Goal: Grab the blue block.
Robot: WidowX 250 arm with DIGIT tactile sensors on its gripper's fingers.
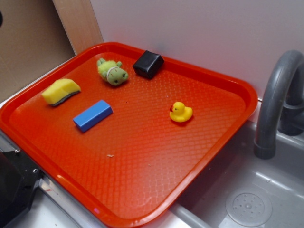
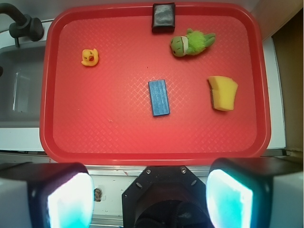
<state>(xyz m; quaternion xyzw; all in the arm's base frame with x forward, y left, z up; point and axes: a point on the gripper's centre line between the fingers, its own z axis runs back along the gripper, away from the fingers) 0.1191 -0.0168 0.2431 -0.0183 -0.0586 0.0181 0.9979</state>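
While the blue block (image 2: 159, 97) lay flat near the middle of the red tray (image 2: 142, 154), apart from the yellow sponge (image 2: 223, 93), green plush toy (image 2: 191, 43), black box (image 2: 163, 17) and rubber duck (image 2: 89, 57), the gripper (image 2: 149, 199) hung high, jaws wide and empty. The approach looked barely begun; next it needed to descend, fingers straddling the block's narrow sides.

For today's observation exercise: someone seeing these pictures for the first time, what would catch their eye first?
The bright red tray fills both views, beside a grey sink. Near its middle lies the blue block, with a yellow sponge, a green plush toy, a black box and a small yellow duck spread around it. The gripper hangs back, jaws wide apart.
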